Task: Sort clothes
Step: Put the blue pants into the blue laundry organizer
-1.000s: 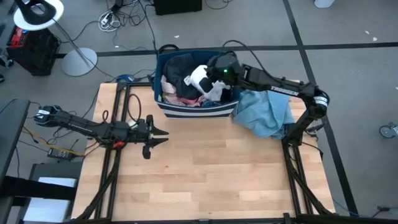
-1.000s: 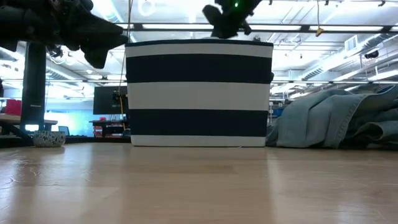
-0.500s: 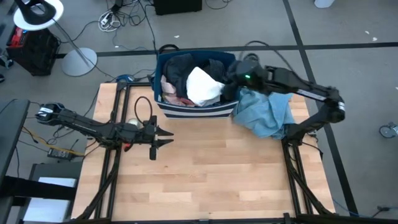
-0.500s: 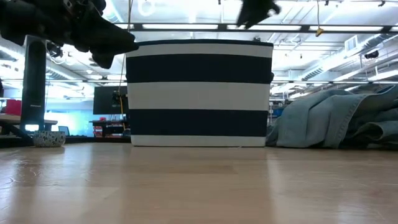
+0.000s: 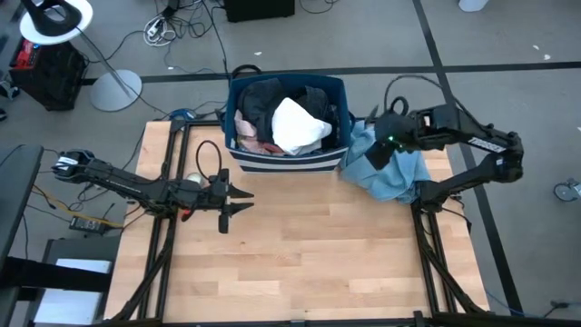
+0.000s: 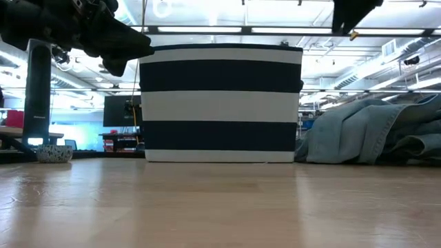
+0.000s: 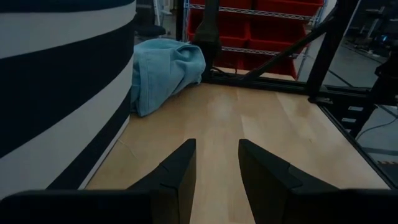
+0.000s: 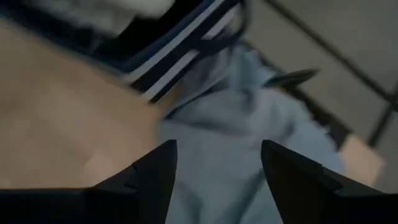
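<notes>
bin (image 5: 238, 154): white garment (image 5: 297, 124) atop dark clothes (image 5: 261, 102) | light blue garment (image 5: 390, 171) beside

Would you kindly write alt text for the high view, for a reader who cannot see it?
Seen from above, the open right gripper hovers over a light blue garment heaped at the table's right edge, beside a navy striped bin holding a white garment and darker clothes. The left gripper, open and empty, waits over the wooden table, short of the bin.

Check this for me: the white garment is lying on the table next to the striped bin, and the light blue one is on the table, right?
Not quite. The white garment lies inside the bin, on top of the other clothes, as the high view shows. The light blue one is on the table beside it.
</notes>
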Action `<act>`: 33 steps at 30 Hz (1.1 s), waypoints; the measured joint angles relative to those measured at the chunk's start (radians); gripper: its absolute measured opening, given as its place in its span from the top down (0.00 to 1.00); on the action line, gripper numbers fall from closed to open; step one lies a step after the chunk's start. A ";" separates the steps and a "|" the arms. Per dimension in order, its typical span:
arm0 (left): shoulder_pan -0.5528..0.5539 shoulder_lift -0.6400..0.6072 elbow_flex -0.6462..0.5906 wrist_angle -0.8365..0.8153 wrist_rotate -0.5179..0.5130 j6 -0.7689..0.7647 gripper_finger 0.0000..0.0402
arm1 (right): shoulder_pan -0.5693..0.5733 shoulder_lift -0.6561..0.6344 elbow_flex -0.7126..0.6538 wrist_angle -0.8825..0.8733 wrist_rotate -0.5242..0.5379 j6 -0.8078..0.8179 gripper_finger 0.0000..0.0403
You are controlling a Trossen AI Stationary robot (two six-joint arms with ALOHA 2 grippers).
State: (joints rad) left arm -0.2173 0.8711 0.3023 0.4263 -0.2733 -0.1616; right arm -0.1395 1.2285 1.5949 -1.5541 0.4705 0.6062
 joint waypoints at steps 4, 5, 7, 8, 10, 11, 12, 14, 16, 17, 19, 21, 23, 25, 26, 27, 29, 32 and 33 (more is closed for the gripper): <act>0.000 0.000 0.000 -0.001 0.000 -0.003 0.68 | 0.007 -0.007 -0.063 0.042 -0.104 -0.035 0.42; 0.000 0.000 0.000 0.000 0.000 -0.004 0.68 | 0.006 -0.003 -0.080 0.030 -0.109 -0.025 0.42; 0.000 0.000 -0.001 -0.001 0.000 -0.006 0.68 | 0.000 -0.001 -0.122 0.024 -0.109 0.029 0.43; 0.000 0.000 -0.001 -0.001 0.000 -0.006 0.68 | -0.001 0.000 -0.148 0.019 -0.109 0.060 0.43; 0.000 0.000 -0.001 -0.001 0.000 -0.007 0.68 | -0.001 -0.001 -0.203 0.017 -0.109 0.110 0.42; 0.000 0.000 -0.001 -0.001 0.000 -0.007 0.68 | -0.001 -0.001 -0.233 0.019 -0.109 0.127 0.42; 0.000 0.000 -0.001 -0.002 0.000 -0.007 0.68 | -0.001 -0.001 -0.267 0.027 -0.109 0.140 0.42; 0.000 0.000 -0.001 -0.002 0.000 -0.007 0.68 | -0.001 -0.002 -0.335 0.045 -0.116 0.153 0.41; 0.000 0.000 -0.001 -0.002 0.000 -0.010 0.68 | -0.001 -0.002 -0.408 0.072 -0.147 0.148 0.40; 0.000 0.000 -0.001 -0.002 0.000 -0.014 0.68 | -0.001 -0.002 -0.448 0.095 -0.155 0.141 0.40; 0.000 0.000 -0.001 -0.002 0.000 -0.016 0.68 | -0.001 -0.001 -0.515 0.141 -0.153 0.128 0.40; 0.000 0.000 -0.001 -0.002 0.000 -0.018 0.68 | -0.008 -0.001 -0.581 0.187 -0.127 0.107 0.41; 0.000 0.000 -0.001 -0.002 0.000 -0.018 0.68 | -0.024 -0.001 -0.647 0.280 -0.102 0.081 0.41; 0.000 0.000 -0.001 -0.002 0.000 -0.020 0.68 | -0.047 -0.001 -0.714 0.395 -0.099 0.024 0.41; 0.000 0.000 -0.001 -0.002 0.000 -0.023 0.68 | -0.061 -0.002 -0.751 0.461 -0.102 -0.002 0.40; 0.000 0.000 -0.001 -0.002 0.000 -0.025 0.68 | -0.076 -0.001 -0.789 0.534 -0.109 -0.021 0.41; 0.000 0.000 -0.001 -0.002 0.000 -0.026 0.68 | -0.110 -0.001 -0.869 0.683 -0.136 -0.030 0.42; 0.000 0.000 -0.001 -0.002 0.000 -0.030 0.68 | -0.147 0.010 -0.973 0.837 -0.200 -0.025 0.54; 0.000 0.000 -0.001 -0.002 0.000 -0.032 0.68 | -0.150 0.013 -0.999 0.862 -0.210 -0.024 0.61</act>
State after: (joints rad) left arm -0.2173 0.8707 0.3012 0.4240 -0.2733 -0.1934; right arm -0.2893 1.2417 0.5962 -0.6918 0.2604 0.5818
